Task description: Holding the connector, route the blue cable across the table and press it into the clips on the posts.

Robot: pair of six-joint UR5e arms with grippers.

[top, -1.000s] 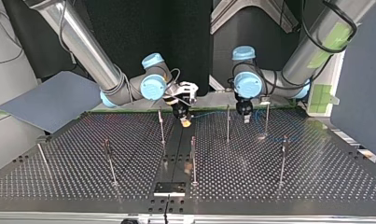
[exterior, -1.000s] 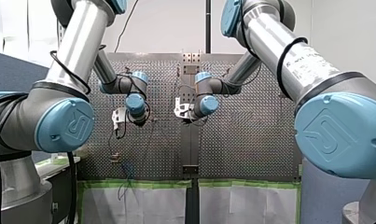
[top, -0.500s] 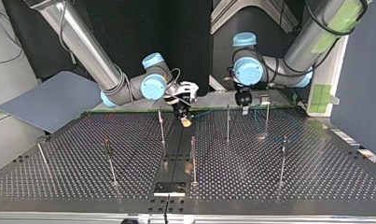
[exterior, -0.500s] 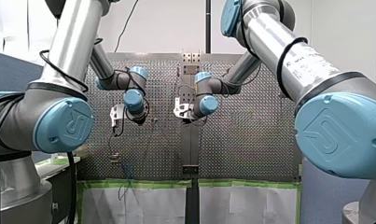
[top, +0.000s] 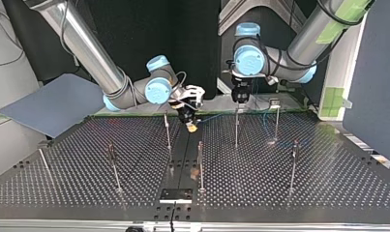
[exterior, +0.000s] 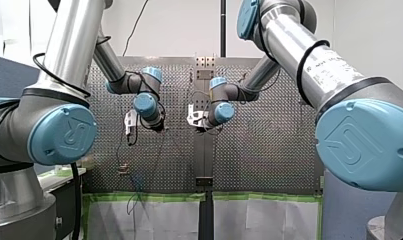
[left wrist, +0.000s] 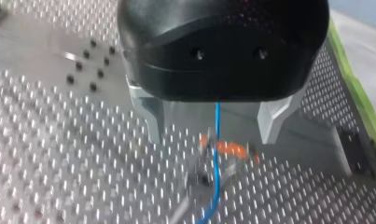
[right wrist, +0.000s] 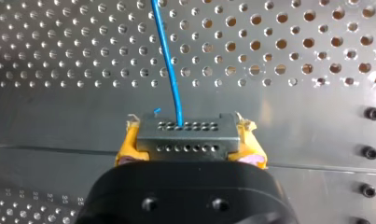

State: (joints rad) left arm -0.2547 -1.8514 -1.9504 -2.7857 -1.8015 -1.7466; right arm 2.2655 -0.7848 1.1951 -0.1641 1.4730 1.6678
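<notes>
My right gripper point(right wrist: 188, 151) is shut on the grey connector point(right wrist: 188, 137), which sits clamped between its yellow pads point(right wrist: 125, 149). The blue cable point(right wrist: 169, 60) leaves the connector and runs away over the perforated table. In the top view my right gripper point(top: 190, 124) hangs low near the table's middle strip. My left gripper point(left wrist: 213, 135) stands open, with its metal fingers point(left wrist: 150, 116) well apart. The cable point(left wrist: 217, 154) passes loosely between them, above a post's orange clip point(left wrist: 227, 149). In the top view my left gripper point(top: 240, 96) hovers over a thin post point(top: 236, 128).
Several thin upright posts stand on the perforated table, among them one point(top: 167, 130) beside my right gripper, one point(top: 200, 164) nearer the camera and two at the top view's right point(top: 277, 123) point(top: 293, 164). A dark plate point(top: 176, 195) lies at the near edge.
My left arm has swung toward the top view's left and risen, from beside the right-hand post to above the post nearer the middle. My right arm has held still with the connector.
</notes>
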